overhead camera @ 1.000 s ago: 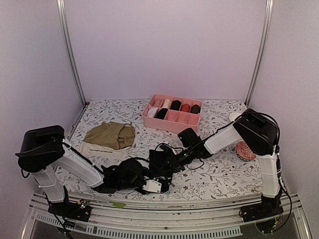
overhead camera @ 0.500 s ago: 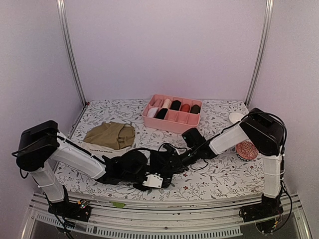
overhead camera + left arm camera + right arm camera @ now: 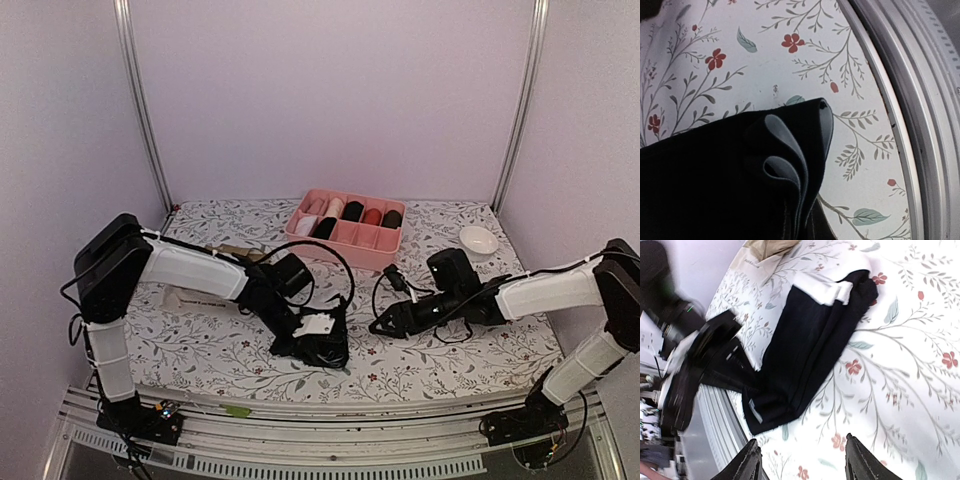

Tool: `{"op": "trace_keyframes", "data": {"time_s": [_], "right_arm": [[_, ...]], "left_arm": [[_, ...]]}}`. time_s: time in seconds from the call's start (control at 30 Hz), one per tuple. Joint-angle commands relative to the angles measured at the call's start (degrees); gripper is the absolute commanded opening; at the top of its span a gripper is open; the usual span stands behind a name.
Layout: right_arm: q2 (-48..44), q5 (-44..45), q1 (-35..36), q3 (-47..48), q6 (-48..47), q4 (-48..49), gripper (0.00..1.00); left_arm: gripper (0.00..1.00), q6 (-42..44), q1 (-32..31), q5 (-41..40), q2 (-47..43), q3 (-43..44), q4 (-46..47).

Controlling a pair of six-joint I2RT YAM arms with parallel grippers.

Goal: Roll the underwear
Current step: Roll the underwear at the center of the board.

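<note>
Briefs point(image 3: 810, 340), this side of the box point(image 3: 345, 250): limp, light; left gripper point(image 3: 297, 338) clamped on them, right gripper point(image 3: 802, 460) apart; you take the waistband point(image 3: 832, 287).

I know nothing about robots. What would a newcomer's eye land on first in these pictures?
Toward the front of the floral table, the left gripper is shut on black underwear with white trim, bunched into a dark heap. The right gripper hangs open just beside it, holding nothing. Behind them, at the back of the table, a pink divided box holds rolled bundles in its compartments.
</note>
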Motion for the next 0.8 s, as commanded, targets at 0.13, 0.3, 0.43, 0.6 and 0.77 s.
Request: {"op": "trace_keyframes", "data": {"time_s": [0.13, 0.3, 0.43, 0.6, 0.77], "right_arm": [[-9.2, 13.5, 12.0, -4.9, -12.3, 0.9, 0.63], [-4.1, 17.5, 17.9, -0.5, -19.0, 0.9, 0.66], [1.8, 19.5, 20.6, 3.9, -26.3, 1.4, 0.67], [8.0, 20.2, 21.9, 8.6, -31.5, 1.3, 0.69], [12.0, 20.4, 22.3, 10.5, -34.3, 1.3, 0.67]], "left_arm": [[0.0, 5.4, 5.6, 15.6, 14.8, 12.6, -25.6], [0.0, 6.8, 6.9, 16.8, 20.4, 17.3, -31.0], [0.0, 7.0, 7.5, 16.7, 22.8, 19.7, -33.0], [0.0, 7.5, 7.7, 16.2, 24.6, 21.6, -34.6], [0.0, 7.1, 7.8, 15.4, 25.5, 22.0, -34.8]]}}
